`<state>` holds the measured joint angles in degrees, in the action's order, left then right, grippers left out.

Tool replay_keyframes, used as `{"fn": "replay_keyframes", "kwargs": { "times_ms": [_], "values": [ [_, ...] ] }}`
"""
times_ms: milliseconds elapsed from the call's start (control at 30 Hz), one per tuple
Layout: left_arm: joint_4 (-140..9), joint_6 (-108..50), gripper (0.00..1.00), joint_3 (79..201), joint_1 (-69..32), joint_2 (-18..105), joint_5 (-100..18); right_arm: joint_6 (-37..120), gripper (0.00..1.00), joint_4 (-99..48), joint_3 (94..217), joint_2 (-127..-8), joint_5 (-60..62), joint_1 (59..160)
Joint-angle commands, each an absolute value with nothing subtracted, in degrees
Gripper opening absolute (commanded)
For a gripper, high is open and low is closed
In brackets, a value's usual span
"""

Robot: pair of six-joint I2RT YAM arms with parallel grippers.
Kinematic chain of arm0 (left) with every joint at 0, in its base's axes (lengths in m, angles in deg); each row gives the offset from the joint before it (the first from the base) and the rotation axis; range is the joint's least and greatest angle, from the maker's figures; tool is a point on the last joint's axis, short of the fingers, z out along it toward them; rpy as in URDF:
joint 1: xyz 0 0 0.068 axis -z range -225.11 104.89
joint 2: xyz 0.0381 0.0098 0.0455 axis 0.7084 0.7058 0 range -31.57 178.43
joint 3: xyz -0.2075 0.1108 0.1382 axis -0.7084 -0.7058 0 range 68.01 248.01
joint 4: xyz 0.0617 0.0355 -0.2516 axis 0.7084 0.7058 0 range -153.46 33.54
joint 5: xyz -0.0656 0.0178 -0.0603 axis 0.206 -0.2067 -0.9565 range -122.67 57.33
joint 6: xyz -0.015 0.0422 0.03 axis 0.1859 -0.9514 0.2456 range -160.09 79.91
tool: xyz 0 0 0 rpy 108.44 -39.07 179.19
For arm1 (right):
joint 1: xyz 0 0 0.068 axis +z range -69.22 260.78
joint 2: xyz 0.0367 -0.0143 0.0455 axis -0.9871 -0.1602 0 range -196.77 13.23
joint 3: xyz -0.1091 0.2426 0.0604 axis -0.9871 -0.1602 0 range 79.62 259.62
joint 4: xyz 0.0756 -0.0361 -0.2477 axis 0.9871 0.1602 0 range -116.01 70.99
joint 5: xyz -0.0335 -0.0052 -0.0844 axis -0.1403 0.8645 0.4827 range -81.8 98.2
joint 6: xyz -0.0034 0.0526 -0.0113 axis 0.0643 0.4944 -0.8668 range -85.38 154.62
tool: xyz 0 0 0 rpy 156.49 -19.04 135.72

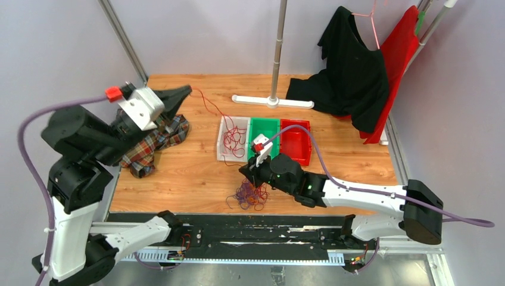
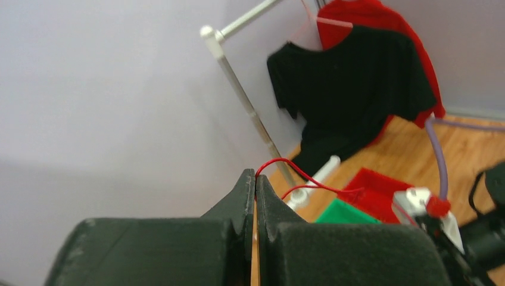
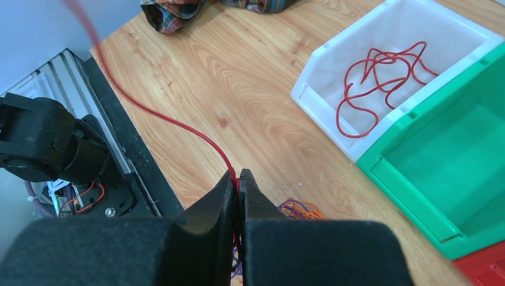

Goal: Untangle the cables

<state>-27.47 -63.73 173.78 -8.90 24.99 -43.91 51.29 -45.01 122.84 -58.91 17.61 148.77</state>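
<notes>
The cables (image 1: 249, 196) lie as a purple-and-orange clump at the table's (image 1: 178, 173) near edge, in front of a white bin (image 3: 324, 113) holding red loops. A red wire (image 3: 161, 116) slants up-left from the clump. The right gripper (image 3: 238, 176), stretched low, is clenched on it. The raised left gripper (image 2: 256, 179) pinches red wire too.
</notes>
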Motion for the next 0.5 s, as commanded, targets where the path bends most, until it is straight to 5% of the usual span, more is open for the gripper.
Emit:
{"fn": "replay_keyframes", "kwargs": {
  "times_ms": [0,167,333,467],
  "values": [
    [-26.11,-64.42,0.00,160.89,-8.54,18.54,-40.51,50.48,0.01,-42.34,123.73,-54.71,16.28,147.37],
    [-24.04,-66.88,0.04,142.17,-8.54,9.03,-36.07,50.08,0.00,-39.79,124.69,-52.82,14.79,147.08],
    [-15.94,-71.90,0.52,128.40,-8.54,3.39,-40.38,50.57,0.01,-37.83,127.59,-54.20,11.52,147.05],
    [-9.88,-73.28,0.70,125.11,-8.54,5.11,-48.60,51.56,0.01,-34.91,131.83,-58.38,9.66,147.05]
  ]
}}
